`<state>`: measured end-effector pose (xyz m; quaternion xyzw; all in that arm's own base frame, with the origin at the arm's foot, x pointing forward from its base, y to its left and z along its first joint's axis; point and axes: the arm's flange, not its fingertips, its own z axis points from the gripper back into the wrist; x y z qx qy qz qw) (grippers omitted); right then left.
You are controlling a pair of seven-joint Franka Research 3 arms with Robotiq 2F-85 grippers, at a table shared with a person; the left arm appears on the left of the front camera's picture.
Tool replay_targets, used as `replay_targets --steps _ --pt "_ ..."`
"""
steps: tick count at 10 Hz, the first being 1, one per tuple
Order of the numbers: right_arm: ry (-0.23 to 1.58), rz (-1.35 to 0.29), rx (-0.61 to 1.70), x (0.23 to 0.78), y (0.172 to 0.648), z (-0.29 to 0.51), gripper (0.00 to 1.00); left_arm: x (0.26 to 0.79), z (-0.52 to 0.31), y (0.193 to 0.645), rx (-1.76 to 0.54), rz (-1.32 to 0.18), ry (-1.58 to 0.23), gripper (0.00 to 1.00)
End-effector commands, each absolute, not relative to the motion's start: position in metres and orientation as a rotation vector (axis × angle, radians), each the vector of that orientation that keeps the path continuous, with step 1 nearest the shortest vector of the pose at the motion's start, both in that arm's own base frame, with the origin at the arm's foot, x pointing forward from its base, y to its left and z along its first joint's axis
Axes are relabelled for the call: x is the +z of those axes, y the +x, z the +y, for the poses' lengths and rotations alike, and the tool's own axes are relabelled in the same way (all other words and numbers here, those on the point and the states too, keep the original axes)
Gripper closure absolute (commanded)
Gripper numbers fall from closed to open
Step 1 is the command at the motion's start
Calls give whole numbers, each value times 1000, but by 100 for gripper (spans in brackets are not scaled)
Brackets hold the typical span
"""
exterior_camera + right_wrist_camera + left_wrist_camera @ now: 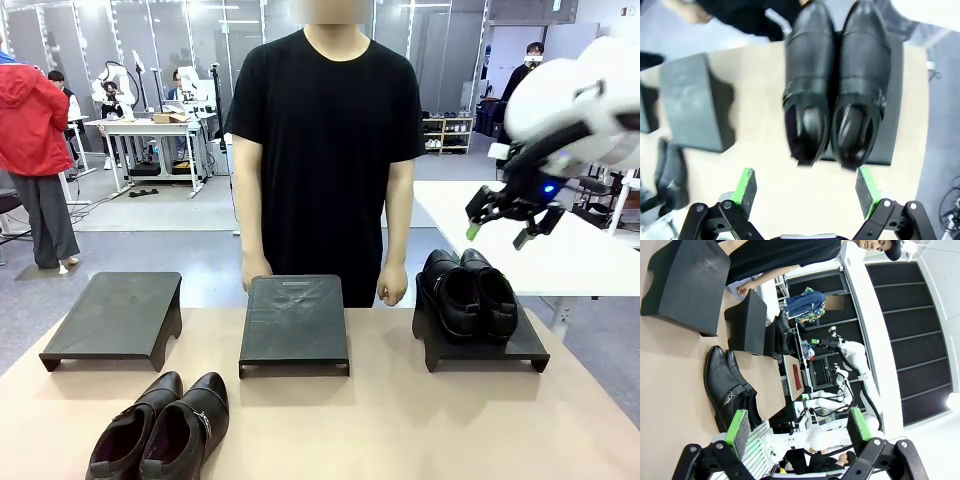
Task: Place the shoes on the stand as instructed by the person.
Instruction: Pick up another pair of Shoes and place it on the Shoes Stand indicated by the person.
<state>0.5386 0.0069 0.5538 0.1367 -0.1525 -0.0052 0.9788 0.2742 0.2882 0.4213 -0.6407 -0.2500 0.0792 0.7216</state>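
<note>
On the right stand [530,352] one pair of shoes [470,292] sits, with my right gripper [498,236] spread empty above it. The other pair [165,428] lies on the table [400,420] before my left gripper [797,426], also spread. Glossy leather could slip from a shallow pinch.

The right end effector [805,175], pads apart, hangs above paired shoes [807,65] on a stand [896,110].

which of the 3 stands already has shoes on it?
The right stand: a pair sits on it, toes toward the person. The middle stand and left stand are bare; the other pair lies on the table.
</note>
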Motion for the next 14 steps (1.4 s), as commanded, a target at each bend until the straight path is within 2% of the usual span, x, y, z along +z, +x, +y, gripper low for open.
replay_targets --steps 1,5,7,10,14 --pt "423 -215 21 553 513 -38 0 421 290 273 159 -560 -1416 0" --pt "862 -86 81 520 443 -146 0 421 290 273 159 -560 -1416 0" --pt "1143 -108 61 486 418 -199 0 421 290 273 159 -560 -1416 0" --pt "1295 -112 -50 438 378 -249 0 421 290 273 159 -560 -1416 0" --pt "1376 -156 19 406 356 -261 0 421 290 273 159 -560 -1416 0"
